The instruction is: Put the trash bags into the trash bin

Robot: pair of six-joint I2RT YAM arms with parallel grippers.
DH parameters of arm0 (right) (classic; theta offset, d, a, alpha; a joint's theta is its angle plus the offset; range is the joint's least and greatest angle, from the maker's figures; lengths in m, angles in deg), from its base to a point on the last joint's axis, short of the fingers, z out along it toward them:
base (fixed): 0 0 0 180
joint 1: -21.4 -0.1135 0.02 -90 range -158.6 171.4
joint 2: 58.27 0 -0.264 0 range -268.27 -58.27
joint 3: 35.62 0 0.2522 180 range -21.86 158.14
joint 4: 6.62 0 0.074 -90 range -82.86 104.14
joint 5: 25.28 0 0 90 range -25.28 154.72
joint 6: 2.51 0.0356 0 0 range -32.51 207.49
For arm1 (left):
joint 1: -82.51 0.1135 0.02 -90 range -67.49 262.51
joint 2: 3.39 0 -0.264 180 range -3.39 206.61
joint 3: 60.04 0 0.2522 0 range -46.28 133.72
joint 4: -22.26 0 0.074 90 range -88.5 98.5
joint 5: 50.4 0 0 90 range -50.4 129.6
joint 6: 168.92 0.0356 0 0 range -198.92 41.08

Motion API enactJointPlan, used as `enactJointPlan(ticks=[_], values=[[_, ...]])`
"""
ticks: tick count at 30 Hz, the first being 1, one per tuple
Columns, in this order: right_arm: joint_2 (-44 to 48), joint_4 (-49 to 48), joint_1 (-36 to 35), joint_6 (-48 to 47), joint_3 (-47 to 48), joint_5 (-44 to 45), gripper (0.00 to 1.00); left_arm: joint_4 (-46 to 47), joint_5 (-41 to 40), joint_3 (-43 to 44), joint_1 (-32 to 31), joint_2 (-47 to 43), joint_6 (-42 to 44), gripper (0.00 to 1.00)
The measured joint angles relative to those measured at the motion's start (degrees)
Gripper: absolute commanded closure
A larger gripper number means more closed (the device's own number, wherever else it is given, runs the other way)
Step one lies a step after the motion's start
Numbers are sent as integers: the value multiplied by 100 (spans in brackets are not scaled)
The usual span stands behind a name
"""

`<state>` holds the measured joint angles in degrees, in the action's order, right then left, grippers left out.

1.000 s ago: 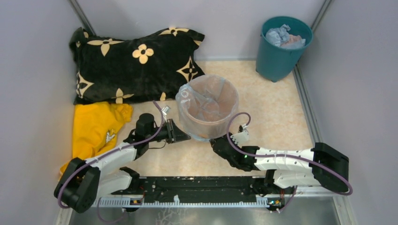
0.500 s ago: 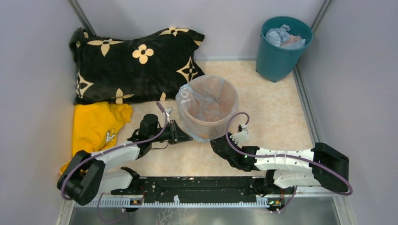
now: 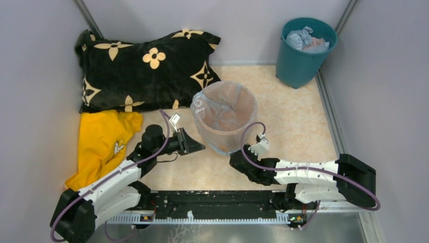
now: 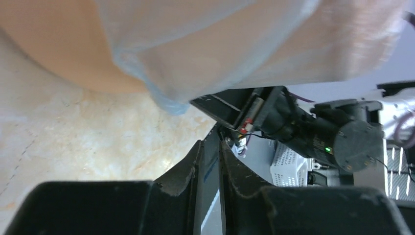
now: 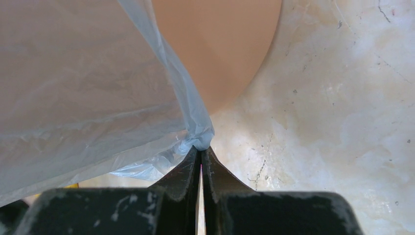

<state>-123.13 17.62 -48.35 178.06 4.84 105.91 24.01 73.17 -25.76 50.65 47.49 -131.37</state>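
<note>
Trash bag (image 5: 88, 93) hem tight in right claw (image 5: 200, 152); left claw (image 4: 209, 145) slightly ajar, empty.

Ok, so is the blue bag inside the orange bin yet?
Partly in: the trash bag lines the trash bin, its edge draped outside the rim, pinched by the right gripper.

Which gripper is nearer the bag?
Right. The right gripper is shut on the bag, pinching its hem at the near side of the bin. The left gripper sits just short of the hem at the bin's left, not touching it.
</note>
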Motion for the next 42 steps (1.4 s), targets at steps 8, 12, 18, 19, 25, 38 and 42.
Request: enactJointPlan(ticks=[8, 12, 18, 19, 25, 38, 42], values=[[140, 74, 0, 20, -114, 17, 100, 39, -358, -46, -4, 850, 131, 80], [413, 212, -20, 173, -374, 70, 100, 127, -400, 52, -11, 1217, 149, 79], [828, 514, -24, 420, -697, 236, 100, 326, -446, 243, -61, 1370, 157, 80], [887, 586, -24, 466, -732, 273, 100, 369, -450, 249, -70, 1390, 157, 80], [1416, 1113, -7, 719, -942, 511, 100, 404, -474, 249, -157, 1440, 155, 80], [2962, 2597, 793, 192, -1049, 605, 45, 380, -527, 190, -192, 1154, 155, 80], [3045, 2990, 807, -680, -608, 505, 41, 302, -553, 94, -199, 1021, 164, 80]])
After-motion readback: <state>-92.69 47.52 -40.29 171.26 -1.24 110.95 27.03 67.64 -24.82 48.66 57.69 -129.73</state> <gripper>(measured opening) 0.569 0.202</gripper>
